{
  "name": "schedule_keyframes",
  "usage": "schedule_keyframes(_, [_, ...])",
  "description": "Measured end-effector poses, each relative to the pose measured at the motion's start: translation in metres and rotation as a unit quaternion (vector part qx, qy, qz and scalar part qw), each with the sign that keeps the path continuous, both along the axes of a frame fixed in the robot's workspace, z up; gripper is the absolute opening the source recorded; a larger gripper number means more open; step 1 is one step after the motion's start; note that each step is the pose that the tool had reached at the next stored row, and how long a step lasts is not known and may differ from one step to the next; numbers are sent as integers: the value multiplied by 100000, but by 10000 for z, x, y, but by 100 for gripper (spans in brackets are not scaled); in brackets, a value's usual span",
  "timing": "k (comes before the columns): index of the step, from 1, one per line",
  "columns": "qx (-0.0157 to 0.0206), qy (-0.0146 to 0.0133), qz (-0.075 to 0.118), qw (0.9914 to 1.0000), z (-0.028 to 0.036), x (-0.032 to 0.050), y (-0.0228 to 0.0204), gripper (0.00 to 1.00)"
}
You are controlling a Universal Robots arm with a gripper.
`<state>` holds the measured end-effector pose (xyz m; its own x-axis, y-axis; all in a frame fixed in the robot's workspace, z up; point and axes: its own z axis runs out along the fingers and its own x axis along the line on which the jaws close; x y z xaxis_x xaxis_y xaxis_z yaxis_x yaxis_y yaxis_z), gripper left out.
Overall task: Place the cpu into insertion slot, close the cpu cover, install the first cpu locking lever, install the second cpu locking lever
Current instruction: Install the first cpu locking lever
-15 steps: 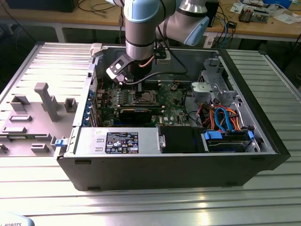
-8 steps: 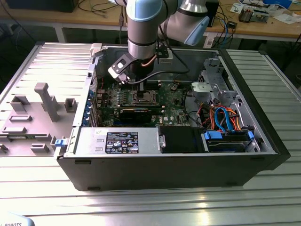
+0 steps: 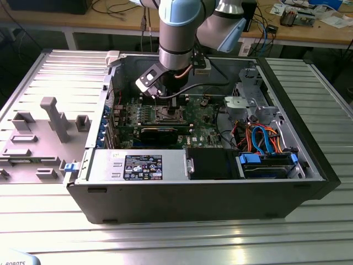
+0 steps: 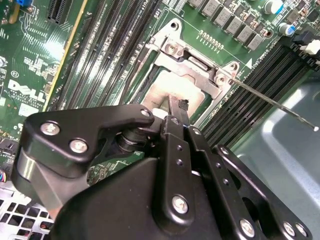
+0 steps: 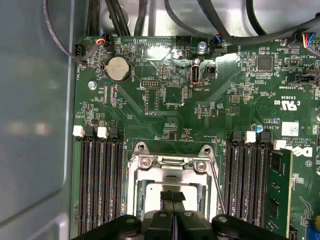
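Observation:
My gripper [image 3: 169, 104] hangs straight down over the insertion slot [image 3: 172, 114] on the green motherboard [image 3: 204, 118]. Its two black fingers are pressed together with nothing between them in both wrist views. The gripper [image 4: 179, 106] has its tips just at the silvery top of the cpu [image 4: 165, 90], which lies in the slot. The cpu cover [image 4: 192, 62] lies flat around the chip, hinged at its far edge. In the first wrist view the gripper [image 5: 172, 196] sits inside the cpu cover [image 5: 172, 172] window. A thin locking lever [image 4: 272, 104] sticks out beside the socket, unlatched.
Black memory slots [image 5: 100, 185] flank the socket, and one green memory stick [image 5: 280, 190] stands in them. A coin battery [image 5: 117, 68] and cables [image 5: 125, 20] sit near the case wall. Drive cage [image 3: 251, 102] and power supply [image 3: 138, 165] crowd the case. Grey fixtures [image 3: 52, 118] stand on the table.

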<state>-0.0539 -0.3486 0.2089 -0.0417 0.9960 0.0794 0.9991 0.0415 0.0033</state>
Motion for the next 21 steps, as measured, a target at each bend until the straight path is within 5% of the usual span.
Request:
schedule_keyframes(11, [1, 0, -1, 100000, 13, 3, 0, 11])
schedule_keyframes(21, [-96, -4, 4, 100000, 159, 3, 1, 11])
